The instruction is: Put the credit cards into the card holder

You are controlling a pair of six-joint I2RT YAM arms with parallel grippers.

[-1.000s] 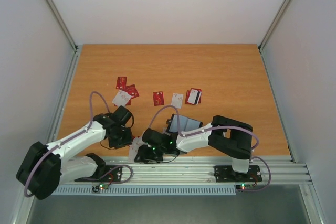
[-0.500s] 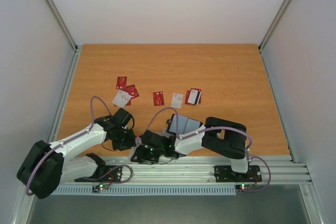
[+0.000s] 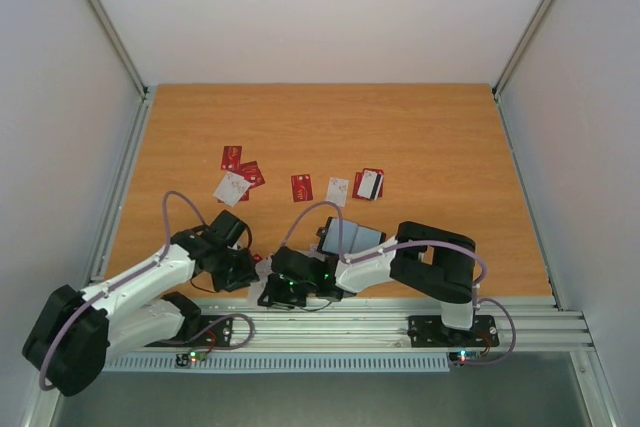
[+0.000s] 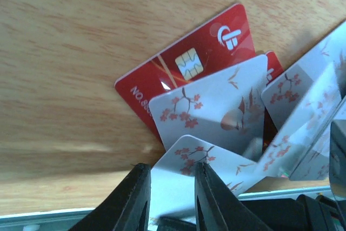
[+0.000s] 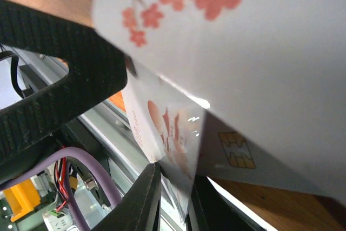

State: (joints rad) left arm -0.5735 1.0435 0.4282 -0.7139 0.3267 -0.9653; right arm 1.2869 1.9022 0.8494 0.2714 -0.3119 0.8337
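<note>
A white card (image 5: pixel 168 125) is pinched by the right pincer (image 5: pixel 172 201). The left pincer (image 4: pixel 168 201) is spread a little over a pile of credit cards (image 4: pixel 194 63) near the worktop (image 3: pixel 430 137) edge. The card holder (image 3: pixel 354 237) is seen just behind the pincers.

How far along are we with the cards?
Nothing looks done: the card holder lies open, no card visibly in it. In hand: the right gripper pinches a white card at the near-edge pile; the left gripper straddles another. Left: that pile plus the loose cards mid-table.
</note>
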